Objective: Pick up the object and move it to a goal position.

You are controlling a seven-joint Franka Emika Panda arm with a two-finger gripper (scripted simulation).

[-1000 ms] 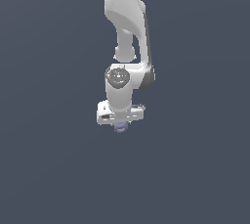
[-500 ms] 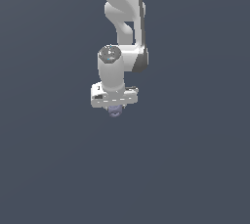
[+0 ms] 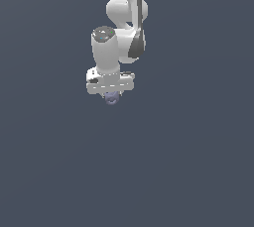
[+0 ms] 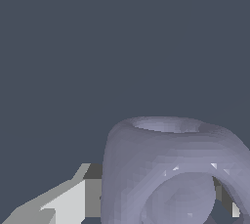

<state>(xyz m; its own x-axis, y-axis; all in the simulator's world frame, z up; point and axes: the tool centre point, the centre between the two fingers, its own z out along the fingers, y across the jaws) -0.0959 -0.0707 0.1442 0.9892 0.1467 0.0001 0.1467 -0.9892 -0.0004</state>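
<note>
The object is a tiny pale lavender-grey cup-like cylinder that peeks out just below the white hand of my gripper in the exterior view. The gripper is shut on it and holds it in the air, away from any surface. In the wrist view the object fills the lower part of the picture, with its round rim and hollow showing, and one grey-white finger lies against its side. The other finger is mostly hidden behind the object.
The white arm comes down from the top of the exterior view. Behind everything is a plain dark grey-blue ground with no other objects or edges showing.
The arm has carried the held object upward and towards the exterior view's left. The wrist has turned a little. The grip on the object has stayed the same.
</note>
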